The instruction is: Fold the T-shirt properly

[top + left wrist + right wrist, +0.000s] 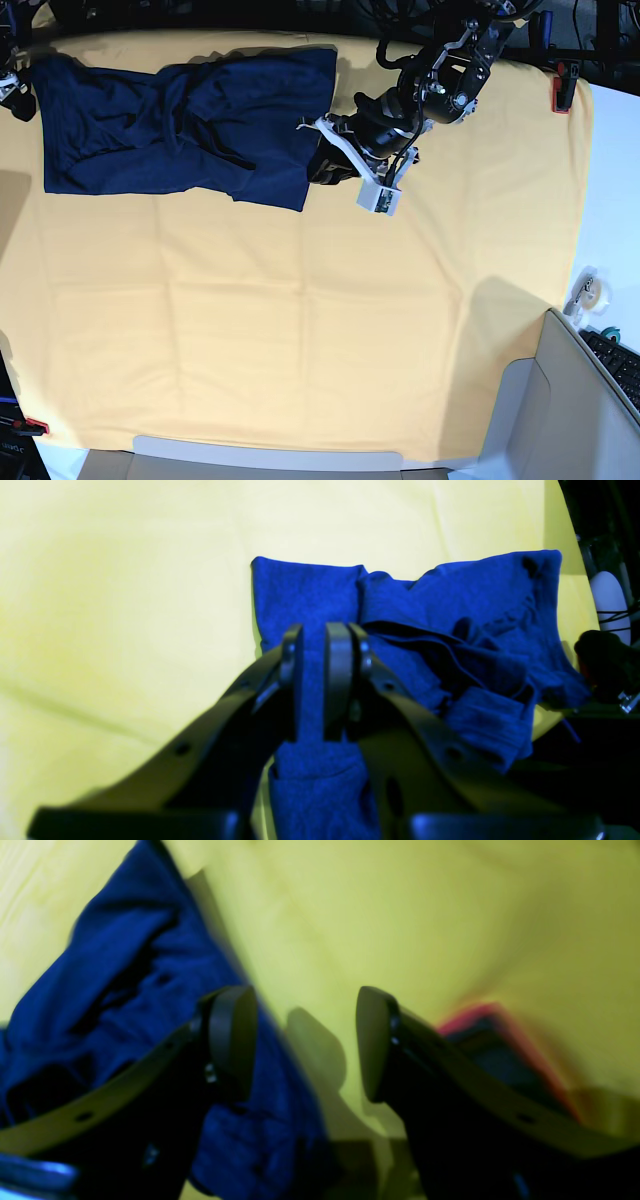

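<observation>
The T-shirt [190, 125] is a dark navy garment lying crumpled and partly folded across the far left of the yellow table cloth [300, 320]. My left gripper [318, 166] sits at the shirt's right edge. In the left wrist view the left gripper [317, 650] has its fingers nearly together, with nothing pinched between them. My right gripper [305, 1045] is open. Its left finger [232, 1035] hangs over the edge of the T-shirt [115, 970], and yellow cloth and part of the T-shirt show between the fingers. That view is blurred.
Red clamps hold the cloth at the far right corner [560, 92] and the near left corner [32, 427]. A red object [480, 1020] lies by the right gripper. A tape roll [585, 290], a keyboard [622, 362] and a grey bin [565, 405] stand at the right.
</observation>
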Available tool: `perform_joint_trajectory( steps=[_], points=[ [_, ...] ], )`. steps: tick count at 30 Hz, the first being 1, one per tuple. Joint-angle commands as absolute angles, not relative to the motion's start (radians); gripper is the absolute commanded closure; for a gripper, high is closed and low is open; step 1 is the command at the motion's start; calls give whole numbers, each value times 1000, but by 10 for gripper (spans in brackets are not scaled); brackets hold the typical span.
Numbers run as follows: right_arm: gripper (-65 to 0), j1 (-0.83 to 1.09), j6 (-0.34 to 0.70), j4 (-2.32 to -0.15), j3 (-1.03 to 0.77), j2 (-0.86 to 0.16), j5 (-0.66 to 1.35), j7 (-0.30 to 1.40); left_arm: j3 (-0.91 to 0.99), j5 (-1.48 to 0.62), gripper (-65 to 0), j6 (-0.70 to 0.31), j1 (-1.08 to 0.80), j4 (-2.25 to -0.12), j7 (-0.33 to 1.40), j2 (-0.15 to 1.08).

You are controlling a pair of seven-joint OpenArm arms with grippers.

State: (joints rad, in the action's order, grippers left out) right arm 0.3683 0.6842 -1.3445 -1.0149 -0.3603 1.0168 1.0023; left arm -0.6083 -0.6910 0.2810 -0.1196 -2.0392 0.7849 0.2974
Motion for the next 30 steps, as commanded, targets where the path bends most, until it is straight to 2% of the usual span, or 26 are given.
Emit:
perform_joint_trajectory(
  steps=[1, 10, 23, 30],
  points=[
    [-318, 371, 698, -1382, -1020, -372, 1055, 989, -605, -691, -80, 274, -110, -2058, 769, 300],
    [-318, 358, 698, -1395, -1013, -366, 1046, 990, -605, -691, -80, 274, -105, -2058, 769, 302],
    [-318, 236, 698, -1385, -1007, -274, 886, 1072, -605, -691, -80, 274, -102, -2057, 769, 306],
    [-318, 236, 698, -1388, -967, -260, 878, 1073, -605, -691, -80, 274, -102, -2057, 769, 306]
  ],
)
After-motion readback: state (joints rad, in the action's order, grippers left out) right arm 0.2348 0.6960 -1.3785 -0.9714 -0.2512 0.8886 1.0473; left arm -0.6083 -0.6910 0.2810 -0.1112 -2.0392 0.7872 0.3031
